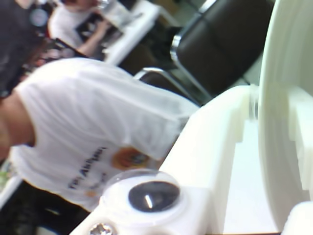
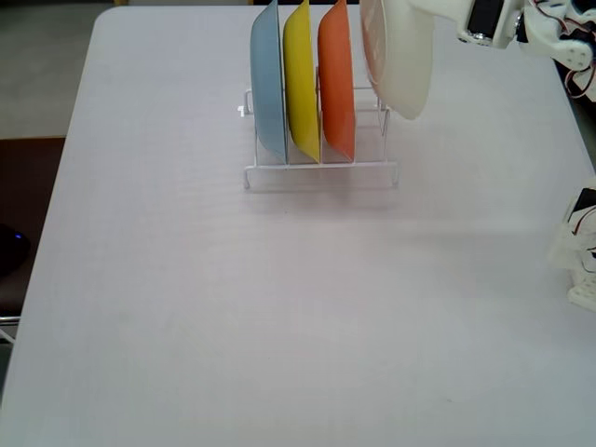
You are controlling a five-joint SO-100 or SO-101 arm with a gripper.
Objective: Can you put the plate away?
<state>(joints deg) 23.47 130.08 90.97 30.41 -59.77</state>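
Jaws are clamped on the edge of the large round glossy cream-white plate (image 2: 399,58), pinching its rim from the top right in the fixed view; in the wrist view the white plastic jaws sit either side of the plate's (image 1: 276,122) pale curved edge, which runs down the right side of the shot, and a googly eye (image 1: 152,196) is stuck on the gripper body near the bottom; the gripper (image 2: 421,11) itself is mostly cut off at the top edge of the fixed view; the plate hangs nearly upright, tilted a bit, up in the air over the right end of the white wire dish rack (image 2: 319,172), so it's not down in a slot; the rack stands toward the far side of the pale grey counter (image 2: 233,307) and holds three plates on edge, side by side: a light blue round plate (image 2: 268,84) on the left, a yellow round plate (image 2: 301,79) in the middle and an orange round plate (image 2: 336,79) on the right; the cream-white one is just right of the orange one; behind the jaws the wrist view shows a person in a white T-shirt (image 1: 88,122) and a dark chair with a chrome frame (image 1: 215,49), all pretty blurry.
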